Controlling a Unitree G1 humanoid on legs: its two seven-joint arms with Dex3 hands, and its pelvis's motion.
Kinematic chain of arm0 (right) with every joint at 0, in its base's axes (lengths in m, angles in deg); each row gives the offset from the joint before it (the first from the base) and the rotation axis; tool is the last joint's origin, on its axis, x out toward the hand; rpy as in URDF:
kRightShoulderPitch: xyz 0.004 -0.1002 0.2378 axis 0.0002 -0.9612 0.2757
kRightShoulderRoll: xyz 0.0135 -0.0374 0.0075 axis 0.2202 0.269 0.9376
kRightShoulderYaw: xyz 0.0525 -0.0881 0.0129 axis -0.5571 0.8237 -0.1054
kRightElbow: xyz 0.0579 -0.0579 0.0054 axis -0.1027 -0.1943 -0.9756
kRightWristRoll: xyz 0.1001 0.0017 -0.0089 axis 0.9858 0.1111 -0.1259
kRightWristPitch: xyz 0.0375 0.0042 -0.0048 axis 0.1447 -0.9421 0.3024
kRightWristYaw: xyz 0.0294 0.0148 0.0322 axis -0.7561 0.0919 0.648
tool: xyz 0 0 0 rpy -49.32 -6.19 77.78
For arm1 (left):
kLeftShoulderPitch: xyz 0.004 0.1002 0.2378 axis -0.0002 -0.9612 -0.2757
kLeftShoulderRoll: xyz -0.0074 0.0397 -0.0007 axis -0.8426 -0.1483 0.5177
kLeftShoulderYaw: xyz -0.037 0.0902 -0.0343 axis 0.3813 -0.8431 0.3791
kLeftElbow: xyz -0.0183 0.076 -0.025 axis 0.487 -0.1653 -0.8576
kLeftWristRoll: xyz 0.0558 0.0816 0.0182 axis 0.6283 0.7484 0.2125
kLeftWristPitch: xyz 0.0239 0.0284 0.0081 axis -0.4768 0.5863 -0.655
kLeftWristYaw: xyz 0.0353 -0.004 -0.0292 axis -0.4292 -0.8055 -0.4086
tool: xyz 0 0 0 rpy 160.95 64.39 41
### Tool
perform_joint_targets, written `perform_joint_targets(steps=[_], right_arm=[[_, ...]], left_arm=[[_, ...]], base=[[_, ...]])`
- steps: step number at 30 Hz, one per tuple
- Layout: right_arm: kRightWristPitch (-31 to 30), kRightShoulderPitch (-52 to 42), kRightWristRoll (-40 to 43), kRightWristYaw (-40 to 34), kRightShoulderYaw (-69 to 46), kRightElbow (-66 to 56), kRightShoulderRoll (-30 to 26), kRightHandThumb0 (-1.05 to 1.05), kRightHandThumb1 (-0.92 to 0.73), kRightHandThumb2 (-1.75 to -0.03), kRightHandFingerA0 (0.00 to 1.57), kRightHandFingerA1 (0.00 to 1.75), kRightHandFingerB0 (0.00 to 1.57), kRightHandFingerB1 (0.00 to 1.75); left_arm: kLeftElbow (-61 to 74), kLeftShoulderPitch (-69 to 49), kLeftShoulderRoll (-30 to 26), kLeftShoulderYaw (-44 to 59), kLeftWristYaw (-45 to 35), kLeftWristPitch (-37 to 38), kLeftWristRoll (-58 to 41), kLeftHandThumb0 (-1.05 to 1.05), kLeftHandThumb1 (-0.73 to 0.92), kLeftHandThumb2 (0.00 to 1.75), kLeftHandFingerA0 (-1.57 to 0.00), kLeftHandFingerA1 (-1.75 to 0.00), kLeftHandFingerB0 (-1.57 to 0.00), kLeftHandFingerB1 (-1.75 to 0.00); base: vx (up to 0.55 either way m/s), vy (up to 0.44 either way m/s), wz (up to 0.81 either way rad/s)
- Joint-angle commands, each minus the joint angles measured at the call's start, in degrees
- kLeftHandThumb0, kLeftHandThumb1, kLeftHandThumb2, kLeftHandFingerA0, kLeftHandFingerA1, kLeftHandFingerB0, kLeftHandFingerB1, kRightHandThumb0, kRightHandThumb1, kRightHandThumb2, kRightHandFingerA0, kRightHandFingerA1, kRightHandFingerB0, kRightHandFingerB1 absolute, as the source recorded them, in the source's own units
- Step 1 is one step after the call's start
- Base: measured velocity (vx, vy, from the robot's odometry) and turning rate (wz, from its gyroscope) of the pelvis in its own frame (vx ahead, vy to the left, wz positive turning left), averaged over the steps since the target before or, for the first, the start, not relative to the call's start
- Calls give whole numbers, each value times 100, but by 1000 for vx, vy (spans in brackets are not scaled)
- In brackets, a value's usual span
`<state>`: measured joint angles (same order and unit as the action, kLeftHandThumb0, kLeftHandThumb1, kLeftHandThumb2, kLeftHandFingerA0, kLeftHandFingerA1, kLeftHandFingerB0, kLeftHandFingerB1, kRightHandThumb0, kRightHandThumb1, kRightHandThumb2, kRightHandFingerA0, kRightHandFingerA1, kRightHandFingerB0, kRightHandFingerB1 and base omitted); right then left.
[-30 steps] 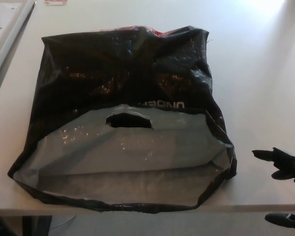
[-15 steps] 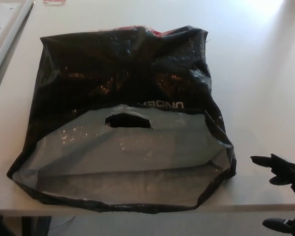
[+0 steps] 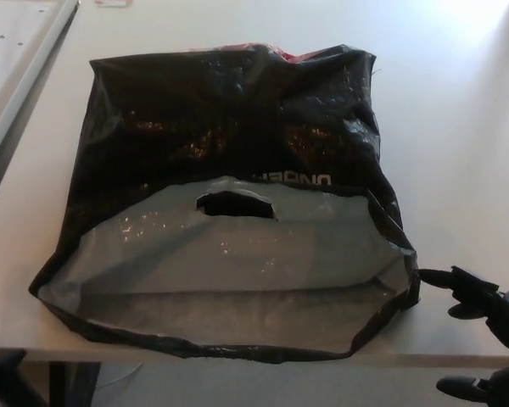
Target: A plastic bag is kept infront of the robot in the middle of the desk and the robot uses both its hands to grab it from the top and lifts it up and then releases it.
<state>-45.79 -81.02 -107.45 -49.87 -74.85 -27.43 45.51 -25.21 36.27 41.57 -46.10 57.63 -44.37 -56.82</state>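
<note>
Only the right hand [image 3: 483,335] shows, coming in low at the right corner of the view. It is black and held spread, holding nothing. Two thick fingers [image 3: 454,280] reach out toward the left, one above the other, the upper one stretched straightest with its tip pointing left. Below them, set well apart, the thumb [image 3: 462,387] sticks out at the bottom edge, also pointing left. A wide gap stands between thumb and fingers. The left hand and both forearms are out of sight.

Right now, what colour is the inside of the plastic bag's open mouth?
Silvery grey inside the plastic bag, black outside; seen in the head view.
</note>
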Motion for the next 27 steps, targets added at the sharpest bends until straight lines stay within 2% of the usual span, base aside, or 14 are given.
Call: perform_joint_targets(steps=[1, 5, 11, 12, 14, 17, 26, 27], right_arm=[[-20, 92, -57, -175, 79, 229, 175, -58, -39, -70, 38, 57, 9, 40], [-27, 213, -71, -253, 130, 450, 303, -62, -40, -70, 42, 59, 11, 40], [-118, 481, -58, -238, 169, 775, 365, -60, -40, -72, 35, 56, 8, 39], [-103, 529, -49, -258, 168, 832, 377, -60, -40, -72, 36, 57, 8, 40], [-66, 579, -43, -297, 157, 932, 376, -59, -39, -72, 35, 57, 8, 40], [63, 643, -27, -382, 144, 1169, 361, -59, -39, -72, 36, 57, 9, 40], [95, 659, 35, -421, 59, 1370, 269, -60, -40, -72, 35, 55, 9, 39], [111, 649, 0, -456, 62, 1380, 254, -55, -48, -55, 43, 49, 16, 31]], left_arm=[[122, 219, 443, 54, 682, -276, -141, -36, 49, 56, -32, -33, -10, -24], [196, 349, 780, 186, 787, -351, -383, -37, 55, 58, -31, -32, -11, -25], [460, 483, 1178, 409, 713, -591, -683, -39, 57, 59, -30, -33, -9, -21], [496, 492, 1202, 422, 670, -637, -719, -38, 58, 57, -30, -32, -6, -25], [478, 524, 1220, 415, 627, -699, -747, -36, 56, 60, -29, -34, -9, -21], [548, 469, 1225, 368, 527, -754, -761, -38, 58, 57, -30, -32, -7, -25], [606, 490, 1083, 308, 186, -944, -901, -37, 56, 60, -29, -34, -9, -21], [604, 479, 1057, 307, 141, -902, -923, -36, 56, 60, -29, -34, -9, -21]], base=[[-7, -5, 8], [-13, -7, 9], [-23, 0, 13], [-18, 2, 7], [-15, 1, 9], [-8, 7, 8], [-1, 1, 1], [0, 0, 0]])
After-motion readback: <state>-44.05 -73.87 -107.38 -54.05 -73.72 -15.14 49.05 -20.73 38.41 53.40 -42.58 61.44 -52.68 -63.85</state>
